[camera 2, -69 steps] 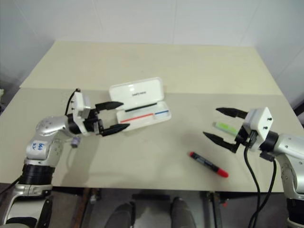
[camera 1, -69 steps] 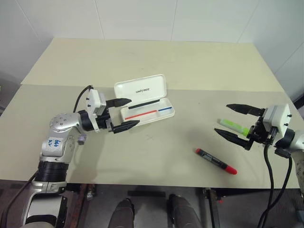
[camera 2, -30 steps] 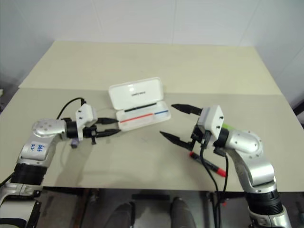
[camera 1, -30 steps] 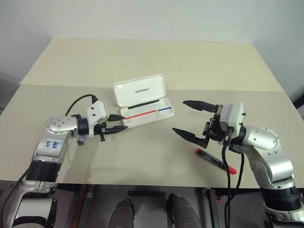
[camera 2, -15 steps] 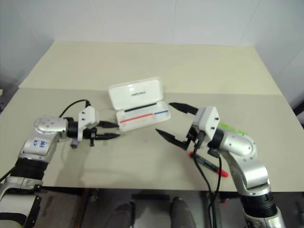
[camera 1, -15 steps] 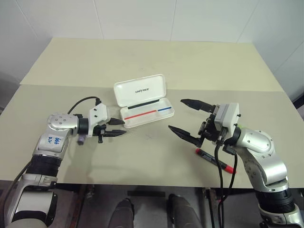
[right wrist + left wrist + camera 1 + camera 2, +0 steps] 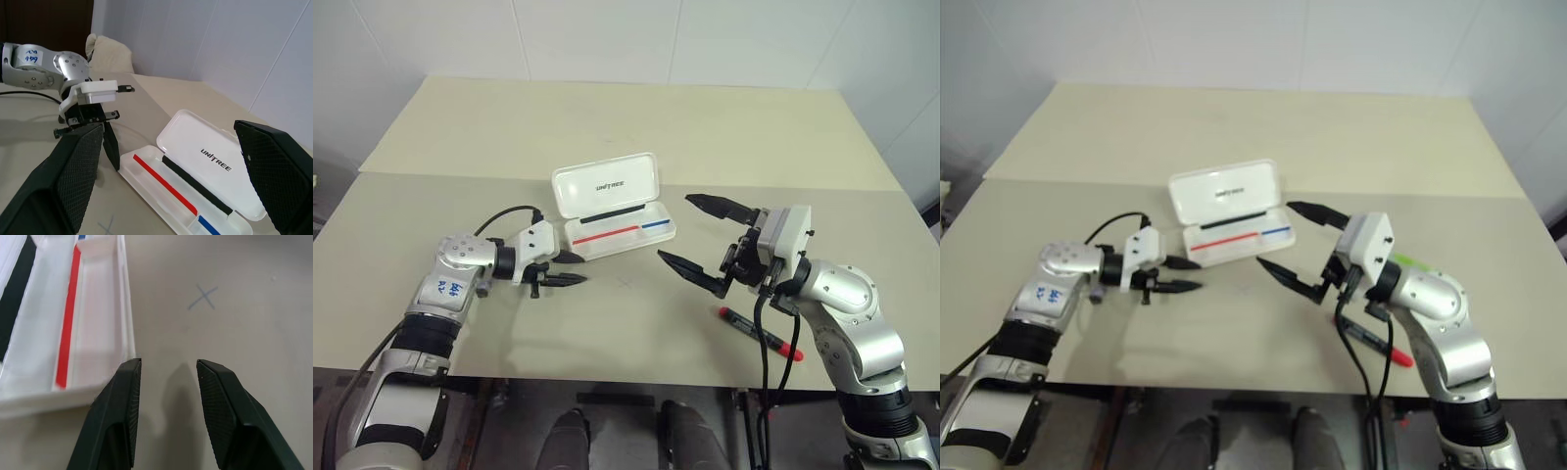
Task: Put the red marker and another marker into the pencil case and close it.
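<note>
The head's two eyes looked forward and down over the whole table (image 7: 636, 127). The left wrist camera sat close above the pencil case (image 7: 63, 328) corner beside its fingers (image 7: 115, 416). The right wrist camera faced it from farther, between its fingers (image 7: 73, 171).

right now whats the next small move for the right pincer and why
Probably swing the right pincer back and down to the red marker. It hangs wide open and empty above the table, the marker lies loose nearer the robot beneath that arm, and the pencil case sits open with no marker inside.
</note>
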Controlling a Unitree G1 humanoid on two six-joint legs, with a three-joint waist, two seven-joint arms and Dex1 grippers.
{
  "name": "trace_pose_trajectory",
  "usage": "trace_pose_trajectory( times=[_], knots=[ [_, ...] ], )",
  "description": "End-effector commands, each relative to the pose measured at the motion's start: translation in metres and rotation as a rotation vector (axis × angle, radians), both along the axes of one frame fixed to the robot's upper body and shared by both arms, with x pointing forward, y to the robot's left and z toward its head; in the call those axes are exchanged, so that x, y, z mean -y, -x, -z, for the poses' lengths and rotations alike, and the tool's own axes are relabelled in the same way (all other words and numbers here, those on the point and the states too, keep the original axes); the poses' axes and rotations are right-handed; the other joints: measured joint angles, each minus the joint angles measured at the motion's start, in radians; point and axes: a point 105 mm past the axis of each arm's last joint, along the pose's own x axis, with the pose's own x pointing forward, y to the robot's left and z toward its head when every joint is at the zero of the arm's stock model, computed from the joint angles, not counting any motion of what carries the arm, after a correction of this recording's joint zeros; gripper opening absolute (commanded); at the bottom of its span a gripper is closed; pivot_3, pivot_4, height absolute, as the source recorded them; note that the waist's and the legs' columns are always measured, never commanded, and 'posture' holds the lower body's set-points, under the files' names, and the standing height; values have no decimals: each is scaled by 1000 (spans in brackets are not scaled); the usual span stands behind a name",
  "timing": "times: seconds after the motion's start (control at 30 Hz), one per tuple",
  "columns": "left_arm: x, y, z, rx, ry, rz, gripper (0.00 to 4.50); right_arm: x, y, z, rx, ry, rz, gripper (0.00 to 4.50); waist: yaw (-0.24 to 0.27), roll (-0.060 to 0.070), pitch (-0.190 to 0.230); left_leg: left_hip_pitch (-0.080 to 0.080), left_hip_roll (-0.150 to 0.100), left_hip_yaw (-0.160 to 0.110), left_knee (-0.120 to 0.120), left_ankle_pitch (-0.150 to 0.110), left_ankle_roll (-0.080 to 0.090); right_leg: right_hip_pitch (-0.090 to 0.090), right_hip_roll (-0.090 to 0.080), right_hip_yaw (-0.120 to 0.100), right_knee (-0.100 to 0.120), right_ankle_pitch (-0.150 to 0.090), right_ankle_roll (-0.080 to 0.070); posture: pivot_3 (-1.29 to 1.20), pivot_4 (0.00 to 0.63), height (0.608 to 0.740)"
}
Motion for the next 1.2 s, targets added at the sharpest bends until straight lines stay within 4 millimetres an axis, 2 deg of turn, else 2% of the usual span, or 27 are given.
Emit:
trace_pose_trajectory(
  times=[0.03,0.13,0.3,0.47,0.63,0.97,1.2],
  knots=[
    [0,8,-17,12,35,60,1802,-1,8,-10,42,-18,-5,4500,-2,0,0,0,0,0,0,0,0,0,0,0,0,0,0,0,150,740],
    [-5,13,-20,-4,44,68,1802,0,8,-9,35,-21,-3,4500,-4,0,0,0,0,0,0,0,0,0,0,0,0,0,0,0,150,740],
    [-7,3,-35,49,99,-1,1802,-2,7,-7,28,-25,-10,4500,-1,0,0,0,0,0,0,0,0,-1,0,0,1,0,0,0,150,740],
    [-6,-5,-38,95,93,-33,1802,-4,7,-7,28,-27,-14,4500,1,0,0,0,0,0,0,0,0,-1,0,0,1,0,0,0,150,740],
    [-3,-15,-27,97,56,-48,1802,-3,8,-6,21,-20,-17,4500,0,0,0,0,0,0,0,0,0,-1,0,0,1,0,0,0,150,740],
    [9,-20,-6,61,19,6,1802,0,10,-5,9,-10,-10,4500,0,0,0,0,0,0,0,0,0,-1,0,0,1,0,0,0,150,740],
    [10,-23,-1,54,-14,2,1802,13,18,10,-72,83,-38,4500,-2,0,0,0,0,0,0,0,0,-1,0,0,0,0,0,0,150,740]
  ],
)
